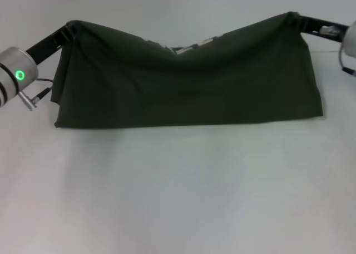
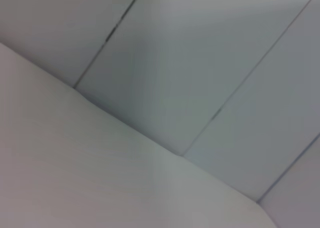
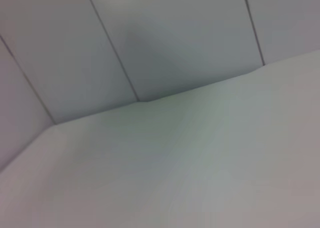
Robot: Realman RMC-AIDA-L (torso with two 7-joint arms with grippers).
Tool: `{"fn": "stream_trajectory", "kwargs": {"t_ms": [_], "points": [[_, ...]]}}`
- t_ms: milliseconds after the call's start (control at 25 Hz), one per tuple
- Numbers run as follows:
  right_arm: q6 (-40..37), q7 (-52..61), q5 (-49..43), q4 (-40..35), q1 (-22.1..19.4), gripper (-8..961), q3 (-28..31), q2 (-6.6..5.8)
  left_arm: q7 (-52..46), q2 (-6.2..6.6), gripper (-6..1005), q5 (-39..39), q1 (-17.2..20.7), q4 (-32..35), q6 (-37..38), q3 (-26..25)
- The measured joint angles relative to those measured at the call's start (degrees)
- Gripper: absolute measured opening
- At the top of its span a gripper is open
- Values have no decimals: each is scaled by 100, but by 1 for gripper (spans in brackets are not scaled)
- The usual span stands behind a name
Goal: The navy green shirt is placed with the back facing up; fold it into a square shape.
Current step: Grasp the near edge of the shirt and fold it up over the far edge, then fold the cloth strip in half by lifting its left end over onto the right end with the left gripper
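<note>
the navy green shirt hangs across the far half of the bench, lifted at its 2 upper corners and sagging in the middle, where a pale patch shows at the dip of its top edge. the left gripper is at the upper left corner of the cloth, the fabric draped over its tip, and it looks clenched on that corner; the right gripper is at the upper right corner in the same way, grasping the shirt there. the fingers themselves are hidden under the fabric. the lower hem lies on the bench in a nearly straight line from left to right, the left side edge falling in soft vertical folds and the right side edge slanting outward toward the lower right corner. nothing in view serves as a container. the whole near half of the bench lies bare in front of the hem, and a strip of bench shows past each side edge of the cloth. both wrist views show only pale bench surface meeting a panelled wall with dark seams, with neither the shirt nor any fingers visible.
</note>
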Motion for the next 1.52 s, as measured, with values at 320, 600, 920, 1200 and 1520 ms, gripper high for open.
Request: {"fn": "stream_trajectory", "kwargs": {"t_ms": [320, 600, 920, 1200, 1520], "points": [[1206, -1079, 600, 453, 298, 57, -7, 237, 1379, -46, 50, -987, -212, -546, -653, -26], [1535, -1612, 1078, 662, 358, 60, -27, 277, 2360, -135, 49, -1471, -329, -713, -931, -41], [1590, -1660, 1166, 674, 388, 83, -149, 289, 2792, -154, 60, -1553, -407, -830, -1004, -31], [1590, -1729, 1215, 637, 392, 220, -147, 262, 2767, -116, 189, -1721, -499, -878, -1458, -25], [1595, -1728, 1391, 580, 352, 455, -99, 224, 2326, 91, 435, -1893, -335, -862, -1391, 33]]}}
